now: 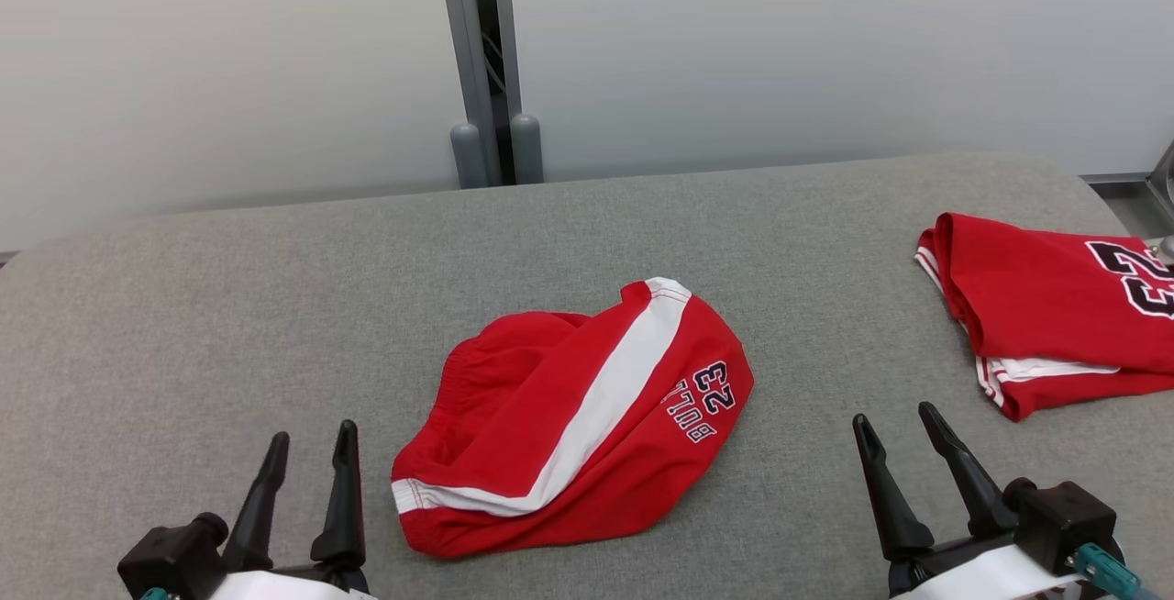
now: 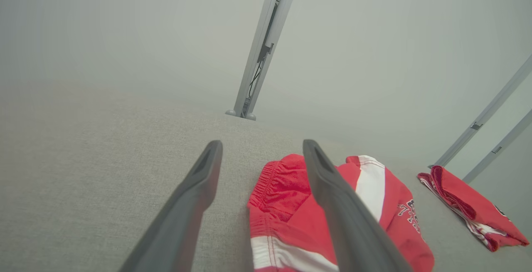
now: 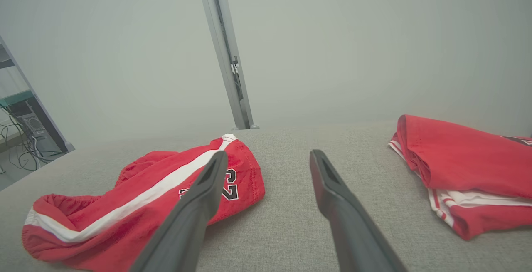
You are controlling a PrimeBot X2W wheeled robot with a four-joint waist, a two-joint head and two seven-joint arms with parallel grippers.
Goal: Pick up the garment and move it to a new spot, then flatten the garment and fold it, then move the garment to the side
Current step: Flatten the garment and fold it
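1. Wall point(image 1: 229, 77): we list pale grey panels along the far side, the widest item on record.
2. Table point(image 1: 229, 306): padded top in grey woven cloth with rounded far corners. It bears both items of clothing.
3. Garment point(image 1: 569, 416): red shorts, the task's piece, lying loose and rumpled at the middle of the table, nearer the front edge than the back. We note the gathered waistband toward the robot's left and a white stripe point(image 1: 605, 398) running diagonally across the shorts. A dark print point(image 1: 702, 401) reading 23, with lettering beside it, sits near the right hem. Neither gripper touches the shorts.
4. Second red garment point(image 1: 1055, 316): folded, at the table's right end, well apart from the shorts and partly cut off by the head view's edge. White trim and a large dark number show.
5. Post point(image 1: 486, 59): grey metal upright between the wall panels, behind the table's far edge.
6. Left gripper point(image 1: 312, 435): at lower left, just beside the shorts' near-left corner. Its two dark fingers point(image 2: 183, 213) stand spread with nothing between them.
7. Right gripper point(image 1: 892, 415): at lower right, between the two garments, over bare table. We record its fingers likewise parted, holding nothing.
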